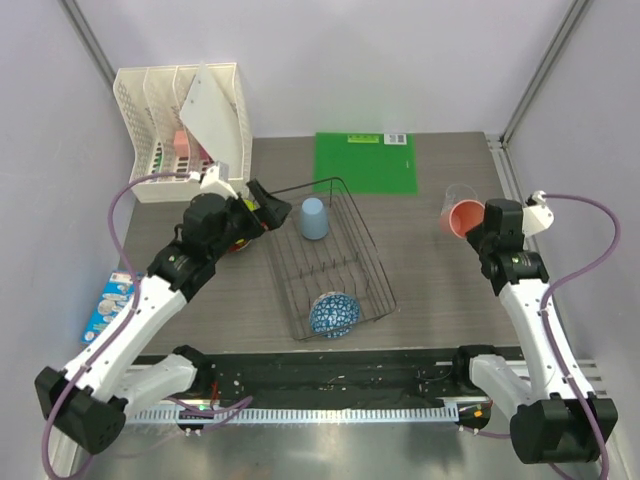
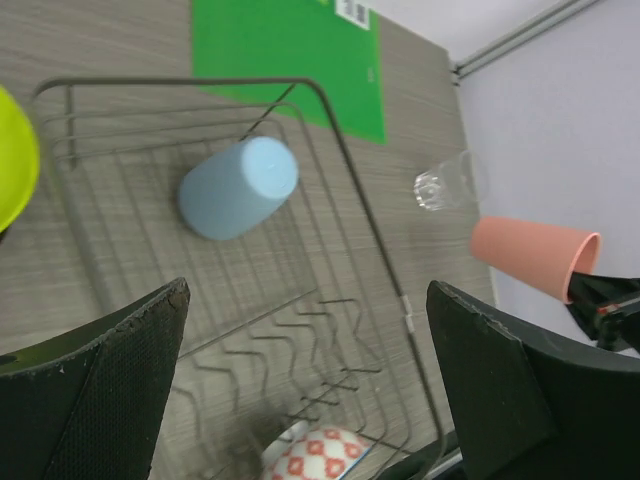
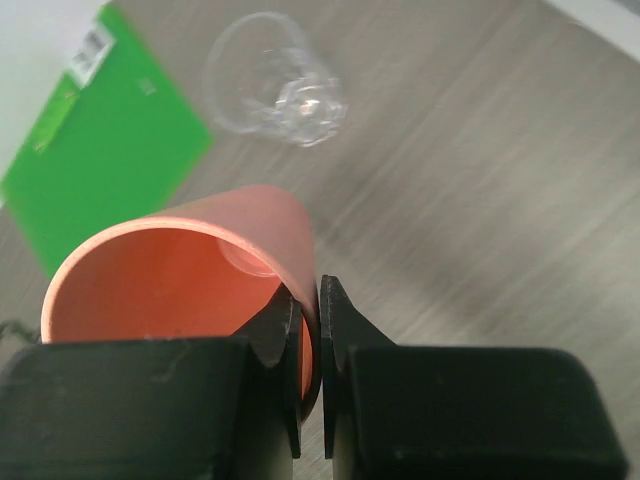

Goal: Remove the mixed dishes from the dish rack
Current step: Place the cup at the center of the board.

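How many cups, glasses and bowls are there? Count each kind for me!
Cups: 2, the light blue cup in the dish rack and the salmon cup pinched by the right end effector
Glasses: 1, the clear tumbler on the table
Bowls: 1, the patterned bowl in the rack
Total: 4

The left wrist view's left edge cuts off all but a sliver of the yellow-green plate (image 2: 12, 155). Its bottom edge cuts through a round red-and-white patterned dish (image 2: 325, 455), and whether that is a bowl or a plate cannot be told. In the right wrist view the clear glass tumbler (image 3: 275, 80) is blurred, and the black right gripper (image 3: 312, 305) hides part of the rim of the salmon-pink cup (image 3: 180, 270).
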`<state>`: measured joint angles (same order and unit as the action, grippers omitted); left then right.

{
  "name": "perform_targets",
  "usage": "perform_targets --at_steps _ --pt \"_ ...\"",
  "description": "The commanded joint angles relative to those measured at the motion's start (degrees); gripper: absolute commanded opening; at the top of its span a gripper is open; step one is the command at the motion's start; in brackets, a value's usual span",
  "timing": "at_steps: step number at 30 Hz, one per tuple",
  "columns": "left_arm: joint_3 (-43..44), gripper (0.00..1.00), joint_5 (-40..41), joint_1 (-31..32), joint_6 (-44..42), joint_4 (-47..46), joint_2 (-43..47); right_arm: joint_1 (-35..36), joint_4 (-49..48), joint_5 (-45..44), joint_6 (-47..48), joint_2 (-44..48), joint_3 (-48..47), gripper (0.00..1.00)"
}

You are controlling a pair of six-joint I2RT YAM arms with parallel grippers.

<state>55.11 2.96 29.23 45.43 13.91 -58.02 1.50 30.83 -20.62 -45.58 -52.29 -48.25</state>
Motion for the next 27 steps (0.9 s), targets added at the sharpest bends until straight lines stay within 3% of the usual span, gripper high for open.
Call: perform_targets --at_steps 1,6,14,20,27 --pt "-3.2 1.00 4.8 0.1 -2.0 3.5 5.5 -2.8 -4.2 -5.9 -5.8 1.2 -2.4 0.01" --pt "-3.3 1.00 1.2 0.1 0.4 5.2 5.4 -5.0 1.2 1.2 -4.5 -12.5 -9.4 0.01" --pt "-1.8 0.99 -2.4 0.1 0.2 11.1 3.3 -7.5 1.1 10.2 -0.1 -23.9 -6.2 0.01" --pt "-3.2 0.97 -2.6 0.1 0.5 11.1 4.5 -7.6 2.0 6.5 4.4 -27.2 -6.7 0.01" --pt "-2.8 0.94 -2.2 0.3 1.1 13.1 3.6 -8.0 9.9 3.1 7.4 -33.3 -17.0 0.01"
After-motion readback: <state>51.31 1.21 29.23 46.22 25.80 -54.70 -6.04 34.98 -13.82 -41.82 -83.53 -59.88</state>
